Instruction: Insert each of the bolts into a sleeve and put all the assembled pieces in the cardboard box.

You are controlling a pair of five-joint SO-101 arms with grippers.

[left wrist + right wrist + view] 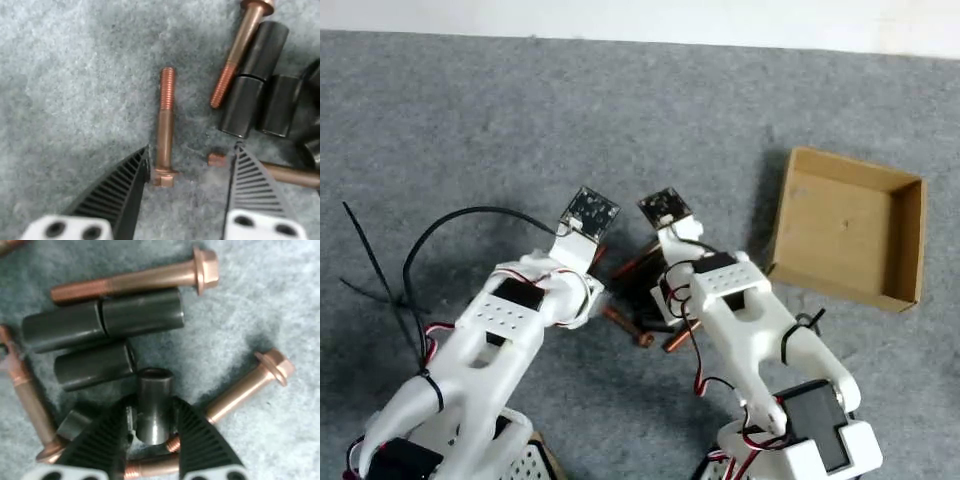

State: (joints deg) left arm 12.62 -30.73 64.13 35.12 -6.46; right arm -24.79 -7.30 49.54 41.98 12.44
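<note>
Several copper bolts and black sleeves lie in a pile [645, 310] on the grey carpet between my two arms. My left gripper [191, 149] is open low over the carpet. One copper bolt [165, 125] lies between its fingers, head close to one fingertip [142, 160]. My right gripper [151, 407] is shut on a black sleeve [154, 400], with a finger against each side and the open end facing up. Two sleeves [102, 322] lie end to end beyond it, beside a bolt [135, 280]. The cardboard box [905, 250] sits to the right, with nothing in it.
More bolts [242, 47] and sleeves [252, 97] lie close beside the left gripper. Another bolt [247, 382] lies next to the right gripper, and a thread end [172, 444] shows under the held sleeve. Black cables [380, 270] trail at the left.
</note>
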